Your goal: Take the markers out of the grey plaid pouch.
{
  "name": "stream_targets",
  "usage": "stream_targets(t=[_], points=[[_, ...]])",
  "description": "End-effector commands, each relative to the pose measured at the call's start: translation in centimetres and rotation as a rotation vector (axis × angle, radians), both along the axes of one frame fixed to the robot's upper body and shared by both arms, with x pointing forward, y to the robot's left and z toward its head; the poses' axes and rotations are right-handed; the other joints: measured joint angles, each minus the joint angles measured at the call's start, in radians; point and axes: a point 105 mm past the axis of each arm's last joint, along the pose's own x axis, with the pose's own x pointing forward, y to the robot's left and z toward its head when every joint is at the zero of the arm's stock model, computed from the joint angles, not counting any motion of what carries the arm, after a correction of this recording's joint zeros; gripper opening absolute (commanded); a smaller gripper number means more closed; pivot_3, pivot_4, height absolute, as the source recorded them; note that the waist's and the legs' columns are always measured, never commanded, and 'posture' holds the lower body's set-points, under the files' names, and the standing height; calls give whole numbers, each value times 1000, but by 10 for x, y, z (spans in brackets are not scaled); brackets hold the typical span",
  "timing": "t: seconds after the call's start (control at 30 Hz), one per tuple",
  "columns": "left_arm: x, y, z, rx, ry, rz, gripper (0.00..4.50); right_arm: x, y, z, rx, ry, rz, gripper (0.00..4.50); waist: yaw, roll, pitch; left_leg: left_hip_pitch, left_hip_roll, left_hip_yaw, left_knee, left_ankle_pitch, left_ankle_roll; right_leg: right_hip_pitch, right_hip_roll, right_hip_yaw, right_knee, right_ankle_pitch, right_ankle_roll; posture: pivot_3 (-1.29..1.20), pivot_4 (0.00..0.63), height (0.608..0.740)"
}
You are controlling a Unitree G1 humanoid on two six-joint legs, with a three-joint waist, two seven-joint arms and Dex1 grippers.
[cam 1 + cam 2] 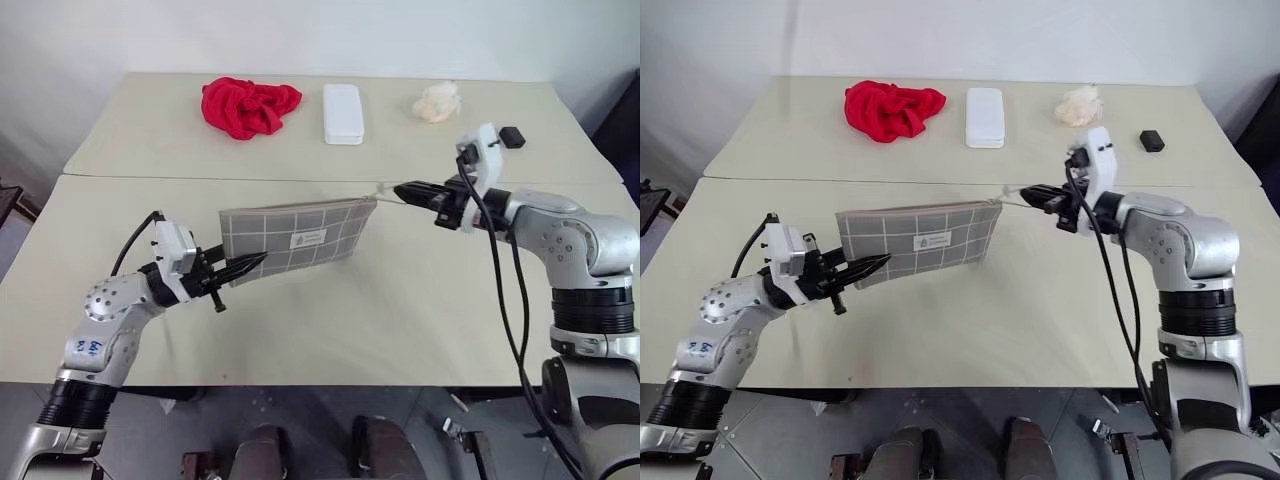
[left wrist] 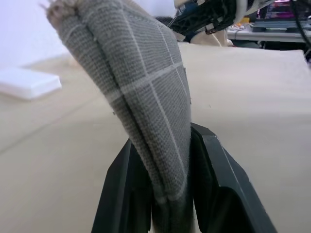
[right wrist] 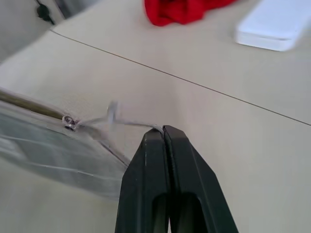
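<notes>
Left eye view, pouch [image 1: 297, 240]: hanging above the table [image 1: 400, 310], long axis running left-right, zip edge facing up.
Left gripper [image 1: 243, 268]: clamping pouch's left end.
Right gripper [image 1: 402, 191]: pinching the zip pull [image 3: 114, 116], fingers together.

Left claw [image 1: 243, 268] clamped, arm low, pointing inward. Right claw [image 1: 402, 190] pinched tight, arm raised, pointing inward.

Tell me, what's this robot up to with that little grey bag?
It holds the grey plaid pouch up off the table, stretched between both arms. The left gripper has its fingers clamped on one end. The right gripper is shut on the zip pull at the other end, apparently to unzip it. No markers are out. A red cloth and white case lie further back.
</notes>
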Motion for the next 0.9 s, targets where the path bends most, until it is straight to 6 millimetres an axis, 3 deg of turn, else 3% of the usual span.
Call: stream_targets(t=[0.03,0.23,0.33,0.5,0.67,0.8,0.9], points=[[-10,2,7,8,33,-71,705,2,-24,11,-9,-82,-46,29,0,0,0,0,0,0,0,0,0,0,0,0,0,0,0,0,150,740],[-9,-2,3,3,58,-94,705,-8,-31,9,30,-71,33,29,1,0,0,0,0,0,0,0,0,0,0,0,0,0,0,0,150,740],[-3,-10,4,26,-21,-86,705,-18,-29,19,34,-123,89,575,9,0,0,0,0,0,0,0,0,0,0,0,0,0,0,0,150,740],[9,-12,11,68,-214,-21,705,-36,-54,21,-8,-126,143,2171,26,0,0,0,0,1,1,0,0,0,0,0,0,0,0,0,150,740],[15,-16,12,176,-398,-10,705,-50,-78,25,-38,-91,172,2171,31,0,0,0,0,1,2,0,0,1,0,0,-1,1,1,0,150,740],[18,-25,11,210,-491,-36,705,-43,-60,54,12,-216,201,1220,18,0,0,1,1,2,4,0,0,1,0,1,0,1,0,0,150,740],[18,-30,7,234,-532,-62,705,-41,-32,58,-34,-267,268,210,19,0,0,1,1,2,4,0,0,1,1,1,2,1,0,0,150,740]])
